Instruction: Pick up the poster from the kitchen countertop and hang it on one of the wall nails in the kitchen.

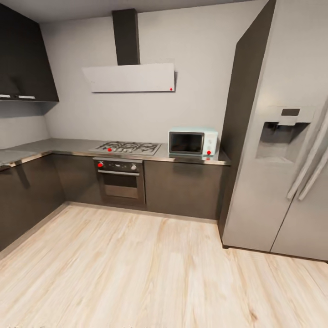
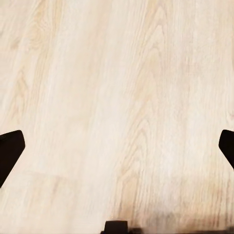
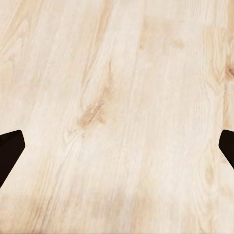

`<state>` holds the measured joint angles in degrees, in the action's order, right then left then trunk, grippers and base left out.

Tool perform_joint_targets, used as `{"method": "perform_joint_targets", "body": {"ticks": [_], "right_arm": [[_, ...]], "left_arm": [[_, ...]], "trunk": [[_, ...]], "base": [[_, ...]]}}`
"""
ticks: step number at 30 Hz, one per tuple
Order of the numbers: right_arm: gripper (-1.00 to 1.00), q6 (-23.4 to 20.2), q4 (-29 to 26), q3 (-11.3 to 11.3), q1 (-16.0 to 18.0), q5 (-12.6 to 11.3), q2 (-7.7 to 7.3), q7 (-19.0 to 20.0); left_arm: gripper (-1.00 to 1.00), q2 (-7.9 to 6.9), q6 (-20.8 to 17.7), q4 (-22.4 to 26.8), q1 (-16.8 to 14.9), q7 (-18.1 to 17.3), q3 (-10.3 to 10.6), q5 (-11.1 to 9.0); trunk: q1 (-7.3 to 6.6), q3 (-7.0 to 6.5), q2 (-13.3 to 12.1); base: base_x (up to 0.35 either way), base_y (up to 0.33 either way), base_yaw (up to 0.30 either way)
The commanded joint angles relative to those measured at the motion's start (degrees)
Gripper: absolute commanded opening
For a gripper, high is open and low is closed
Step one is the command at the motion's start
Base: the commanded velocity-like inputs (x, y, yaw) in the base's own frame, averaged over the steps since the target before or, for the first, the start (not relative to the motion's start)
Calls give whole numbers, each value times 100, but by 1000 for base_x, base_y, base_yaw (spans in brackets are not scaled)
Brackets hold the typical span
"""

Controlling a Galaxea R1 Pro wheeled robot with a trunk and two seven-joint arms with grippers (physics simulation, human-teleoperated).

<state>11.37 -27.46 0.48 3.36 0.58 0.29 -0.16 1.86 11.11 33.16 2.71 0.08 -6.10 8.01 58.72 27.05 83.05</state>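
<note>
The grey steel-look kitchen countertop [image 1: 68, 146] runs along the back wall and turns down the left side, over dark cabinet fronts. The poster and the wall nails are out of view. In the left wrist view my left gripper [image 2: 117, 151] hangs open over pale wood floor, its dark fingertips [image 2: 9, 151] wide apart at the picture's edges with nothing between them. In the right wrist view my right gripper [image 3: 117, 153] is open the same way above the floor, one dark fingertip [image 3: 9, 153] at each side.
A gas hob [image 1: 125, 147] and built-in oven [image 1: 120, 180] sit mid-counter, a pale microwave [image 1: 192, 142] to their right. A tall silver fridge [image 1: 282, 136] stands at the right. Dark wall cabinets [image 1: 25, 59] hang at the left. Light wood floor [image 1: 136, 273] stretches ahead.
</note>
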Motion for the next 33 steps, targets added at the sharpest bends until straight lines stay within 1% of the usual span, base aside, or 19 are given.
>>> {"method": "perform_joint_targets", "body": {"ticks": [1,5,22,33], "right_arm": [[100,15,4,5,5,5,-1,1],[100,21,7,5,4,4,-2,-9],[100,31,7,5,3,12,2,-27],[100,26,5,5,6,9,0,-21]], "left_arm": [[100,7,14,6,1,1,-31,60],[100,7,14,6,1,1,-31,60],[100,7,16,6,1,1,-31,60],[100,7,23,8,1,1,-31,55]], "trunk": [[0,5,3],[0,6,3],[0,6,3],[0,9,3]], "base": [[59,170,116],[61,221,191],[3,288,285],[0,45,280]]}}
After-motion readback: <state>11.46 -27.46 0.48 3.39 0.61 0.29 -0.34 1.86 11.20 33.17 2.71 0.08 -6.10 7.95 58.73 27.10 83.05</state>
